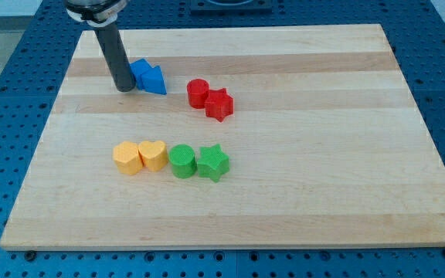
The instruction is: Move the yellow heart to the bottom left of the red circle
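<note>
The yellow heart [153, 154] lies left of the board's middle, in a row with a yellow hexagon-like block [127, 157] touching its left side and a green circle [181, 161] close on its right. The red circle [198, 93] sits above and to the right of the heart, touching a red star [219, 104]. My tip [124, 88] rests on the board at the upper left, touching the left side of two blue blocks [149, 76]. The tip is well above the yellow heart.
A green star [212, 163] touches the green circle's right side. The wooden board [346, 139] lies on a blue perforated table [6, 93]. The rod rises from the tip to the view's top edge.
</note>
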`<state>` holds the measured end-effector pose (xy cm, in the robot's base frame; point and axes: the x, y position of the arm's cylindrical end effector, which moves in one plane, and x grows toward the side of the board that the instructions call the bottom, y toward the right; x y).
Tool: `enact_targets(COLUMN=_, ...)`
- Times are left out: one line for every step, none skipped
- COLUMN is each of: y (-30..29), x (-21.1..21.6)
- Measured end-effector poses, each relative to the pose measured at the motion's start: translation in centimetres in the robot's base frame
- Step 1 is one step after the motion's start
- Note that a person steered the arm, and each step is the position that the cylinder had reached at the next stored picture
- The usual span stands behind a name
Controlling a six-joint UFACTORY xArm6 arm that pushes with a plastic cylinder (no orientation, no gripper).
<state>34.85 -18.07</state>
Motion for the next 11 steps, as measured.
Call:
enact_targets(y=0.3, x=0.0)
enact_targets(y=-1.6, x=2.3)
enact_targets(y=-2.0, x=6.9)
enact_targets(y=-1.4, x=12.1)
enact_targets(y=2.7, x=15.7)
enact_targets(y=4.3, x=17.0)
enact_targets(y=-0.3, x=17.0)
enact_targets(y=-3.5, x=20.9)
enact_targets(y=1.1, x=26.1)
enact_targets(y=10.0, x=24.7)
enact_targets(y=10.5, x=21.8)
